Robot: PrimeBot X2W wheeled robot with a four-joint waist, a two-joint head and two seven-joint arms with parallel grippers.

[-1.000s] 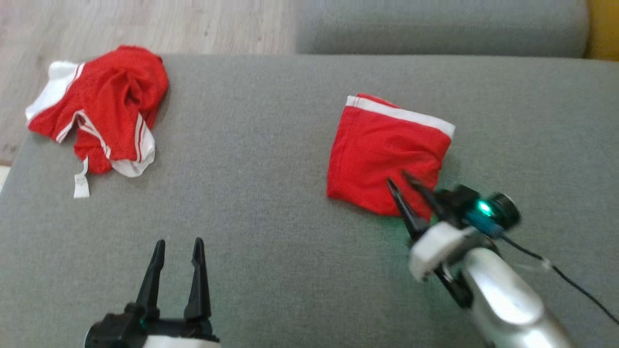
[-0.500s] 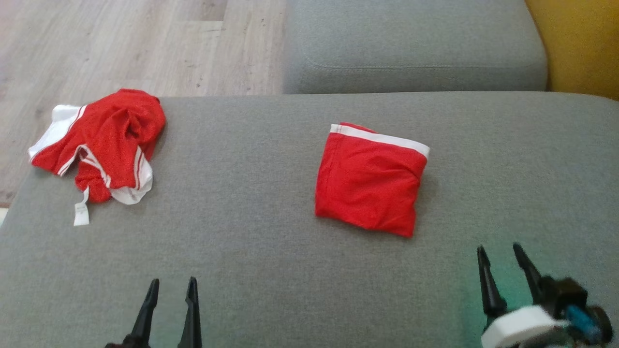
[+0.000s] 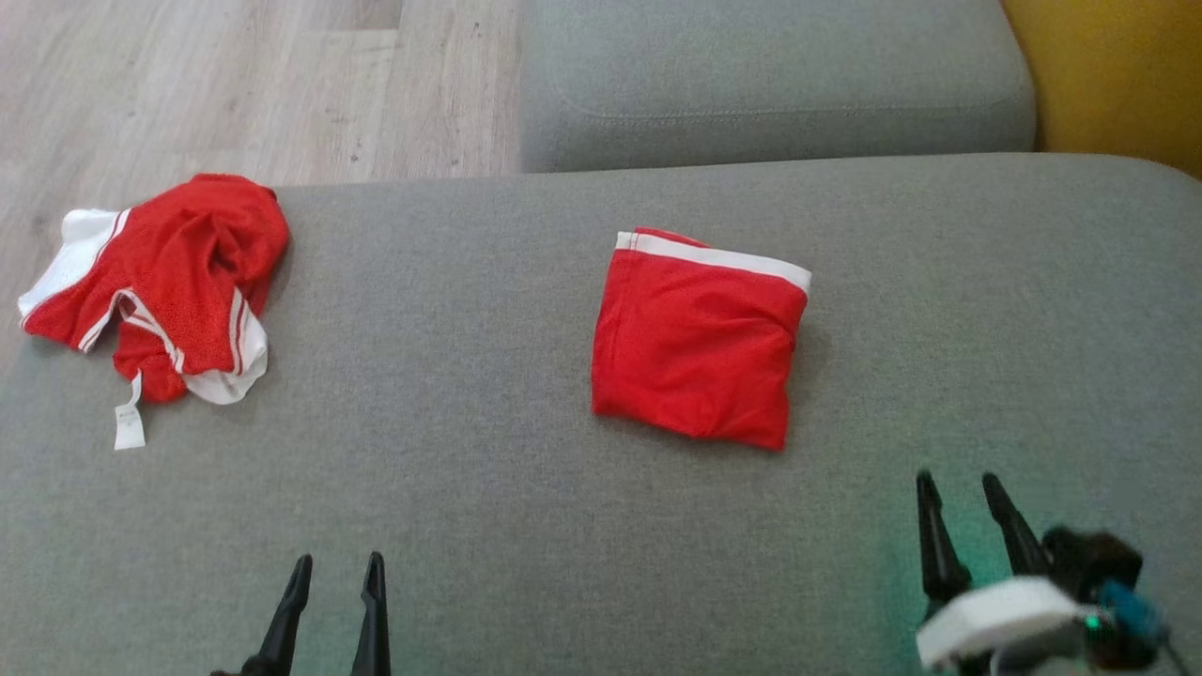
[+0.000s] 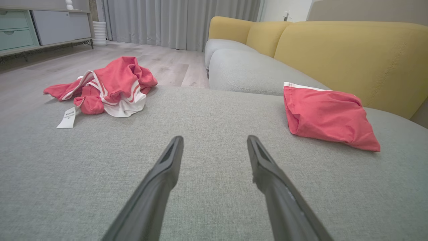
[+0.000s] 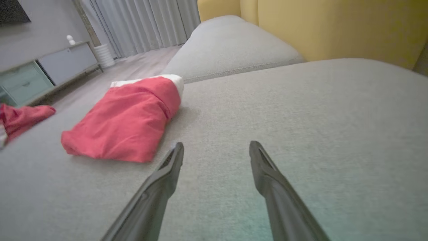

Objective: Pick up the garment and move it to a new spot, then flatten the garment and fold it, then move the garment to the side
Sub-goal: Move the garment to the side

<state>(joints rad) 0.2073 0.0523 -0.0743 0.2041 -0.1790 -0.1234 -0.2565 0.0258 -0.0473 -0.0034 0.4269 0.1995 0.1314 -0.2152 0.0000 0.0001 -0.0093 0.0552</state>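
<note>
A folded red garment [image 3: 700, 352] with a white waistband lies flat on the grey sofa seat [image 3: 470, 488], right of centre. It also appears in the left wrist view as the folded garment [image 4: 326, 115] and in the right wrist view [image 5: 125, 122]. A crumpled red and white garment [image 3: 164, 282] sits at the seat's far left corner, also visible as a heap [image 4: 107, 85]. My left gripper [image 3: 335, 563] is open at the bottom edge, empty. My right gripper [image 3: 958, 483] is open and empty, below and right of the folded garment.
A second grey seat cushion [image 3: 770, 84] lies beyond the seat. The yellow sofa back [image 3: 1117, 75] rises at the right. Wooden floor [image 3: 235, 84] lies past the seat's left edge. A cabinet [image 4: 36, 26] and curtains stand across the room.
My right gripper has drawn back from the folded garment's near corner to the lower right, empty. The head camera shifted, so the whole scene sits differently.
</note>
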